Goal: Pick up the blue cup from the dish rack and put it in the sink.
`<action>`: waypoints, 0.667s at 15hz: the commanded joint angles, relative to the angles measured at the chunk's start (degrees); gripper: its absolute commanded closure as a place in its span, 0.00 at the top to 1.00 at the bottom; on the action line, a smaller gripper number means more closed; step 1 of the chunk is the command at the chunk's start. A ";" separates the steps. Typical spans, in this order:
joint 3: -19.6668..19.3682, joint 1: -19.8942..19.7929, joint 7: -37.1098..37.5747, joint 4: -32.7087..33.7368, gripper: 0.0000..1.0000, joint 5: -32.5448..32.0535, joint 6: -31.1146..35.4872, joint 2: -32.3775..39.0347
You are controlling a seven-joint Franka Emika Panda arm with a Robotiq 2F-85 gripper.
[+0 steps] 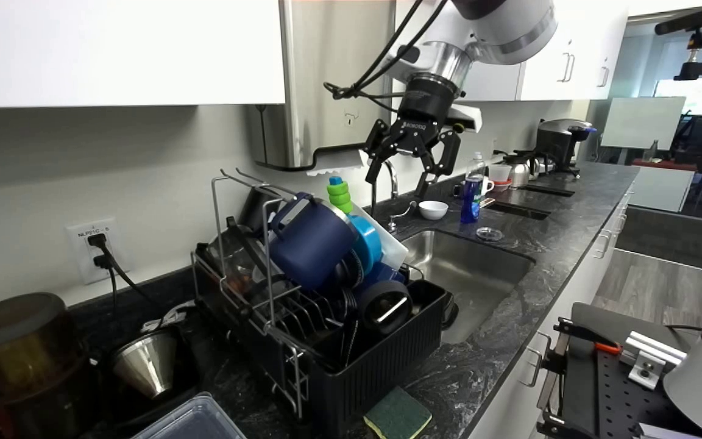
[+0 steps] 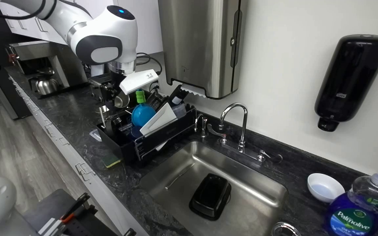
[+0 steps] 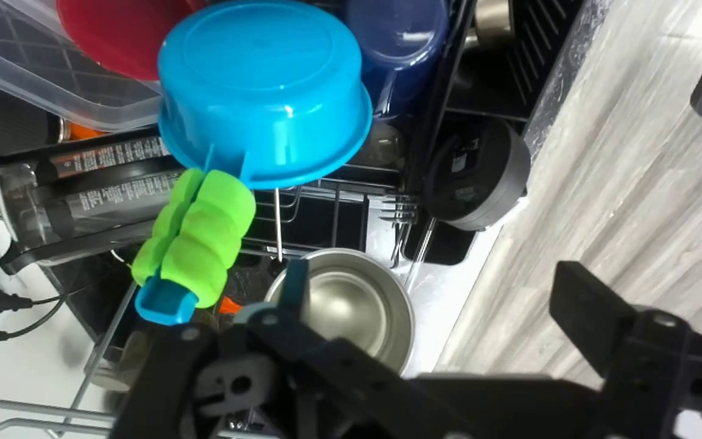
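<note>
Dark counter (image 1: 457,378) carries dish rack (image 1: 381,363), sink (image 1: 473,265) beside it. Arm (image 1: 503,27) bends over rack, gripper (image 1: 397,184) points down, spread wide. Blue cup (image 1: 314,244) sits tilted in rack.

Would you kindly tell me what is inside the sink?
A black container and what looks like a thin rod lie inside the sink. Anything beneath the container is covered from view.

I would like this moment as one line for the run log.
End effector: open, nothing held | dark blue mug: in dish rack | sink: black container inside | transfer: not yet done
</note>
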 commanded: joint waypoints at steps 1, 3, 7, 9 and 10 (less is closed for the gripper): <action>1.94 -2.53 0.36 3.35 1.00 4.97 -4.13 3.99; 2.97 -3.32 0.22 4.00 1.00 6.59 -5.35 5.18; 5.01 -4.58 -0.30 5.18 1.00 9.73 -7.65 6.94; 5.91 -5.11 -0.53 5.31 1.00 11.45 -8.96 7.13; 6.31 -5.47 -0.20 5.51 1.00 11.64 -9.99 7.18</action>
